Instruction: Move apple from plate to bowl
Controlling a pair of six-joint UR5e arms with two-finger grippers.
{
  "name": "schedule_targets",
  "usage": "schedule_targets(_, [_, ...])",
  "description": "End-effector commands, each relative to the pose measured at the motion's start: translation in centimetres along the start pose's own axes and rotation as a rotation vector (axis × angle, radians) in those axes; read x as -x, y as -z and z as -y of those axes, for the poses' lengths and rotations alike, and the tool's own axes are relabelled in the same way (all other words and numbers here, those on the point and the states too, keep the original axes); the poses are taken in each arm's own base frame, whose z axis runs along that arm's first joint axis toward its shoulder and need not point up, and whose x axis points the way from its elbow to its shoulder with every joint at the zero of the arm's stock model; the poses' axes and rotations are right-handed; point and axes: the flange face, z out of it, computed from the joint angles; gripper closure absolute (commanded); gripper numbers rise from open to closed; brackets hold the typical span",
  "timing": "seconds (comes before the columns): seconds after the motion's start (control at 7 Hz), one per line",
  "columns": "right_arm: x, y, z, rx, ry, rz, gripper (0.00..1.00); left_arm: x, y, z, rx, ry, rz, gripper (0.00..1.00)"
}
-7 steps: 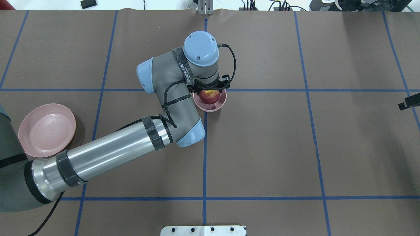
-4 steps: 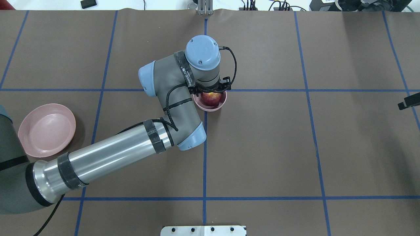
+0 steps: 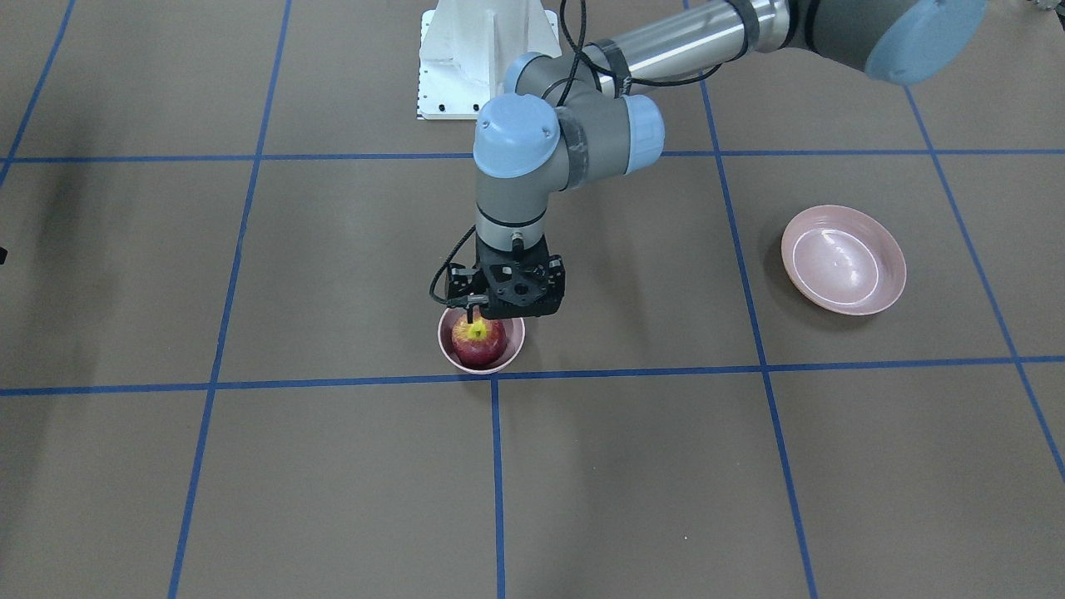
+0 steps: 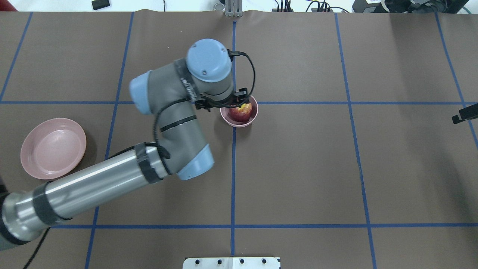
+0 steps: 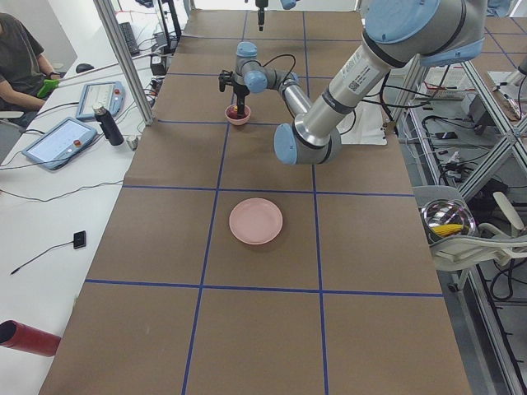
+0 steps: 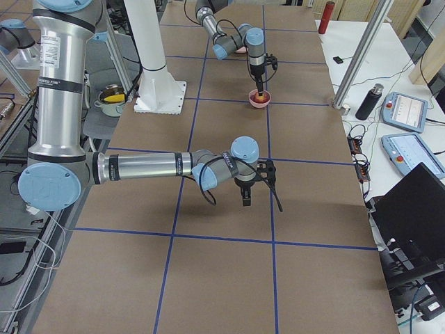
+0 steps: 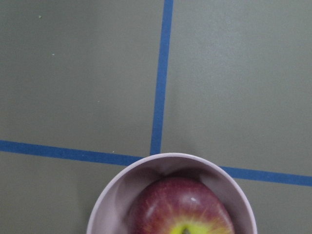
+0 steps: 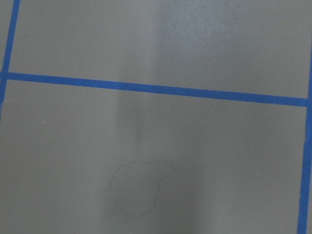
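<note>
The dark red apple (image 3: 478, 347) with a yellow-green top lies in the small deep pink bowl (image 3: 513, 353) near the table's middle. It shows there in the overhead view (image 4: 240, 113) and the left wrist view (image 7: 180, 210) too. My left gripper (image 3: 487, 319) hangs just above the bowl, let go of the apple, one fingertip (image 3: 472, 315) over the stem patch. The wide shallow pink plate (image 4: 53, 147) lies empty far off on my left side. My right gripper (image 6: 246, 197) hovers over bare table on my right; I cannot tell whether it is open.
Brown table cover with a blue tape grid. The left arm's forearm (image 4: 93, 186) stretches low between plate and bowl. A white base plate (image 3: 482, 58) sits at the robot's edge. Tablets, a bottle and a seated person (image 5: 20, 58) are past the far edge.
The left arm's wrist and elbow have swung toward my left and lifted. The apple, already in the bowl before, now shows more fully.
</note>
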Motion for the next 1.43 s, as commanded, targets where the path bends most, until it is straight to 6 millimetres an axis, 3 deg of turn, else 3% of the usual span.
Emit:
schedule_targets(0.0, [-0.1,0.1,-0.2,-0.001,-0.001,0.000,0.00,17.3,6.4,-2.7,0.000,-0.216,0.025,0.02])
schedule_targets(0.29, [0.0,0.2,-0.2,-0.008,0.002,0.003,0.00,32.4,8.1,-1.2,0.062,-0.320,0.010,0.02])
schedule_targets(0.43, [0.7,0.8,0.0,-0.016,0.010,0.011,0.00,40.7,7.6,-1.8,0.043,-0.360,0.031,0.02])
schedule_targets(0.57, [1.1,1.0,0.4,-0.019,0.012,0.011,0.00,48.4,7.4,-1.1,0.051,-0.372,0.031,0.02])
schedule_targets(0.71, [-0.1,1.6,0.4,-0.030,-0.014,0.003,0.00,56.0,8.0,1.3,0.105,-0.372,-0.024,0.02])
schedule_targets(0.86, [-2.0,2.9,0.5,-0.049,-0.057,-0.014,0.00,61.1,8.4,2.4,0.107,-0.424,-0.023,0.02])
schedule_targets(1.0, [-3.2,3.7,0.5,-0.043,-0.070,-0.030,0.00,63.2,8.1,1.8,0.120,-0.419,-0.003,0.02])
schedule_targets(1.29, [-5.2,3.5,2.5,0.017,0.056,-0.082,0.00,63.6,8.2,2.8,0.120,-0.338,0.009,0.02])
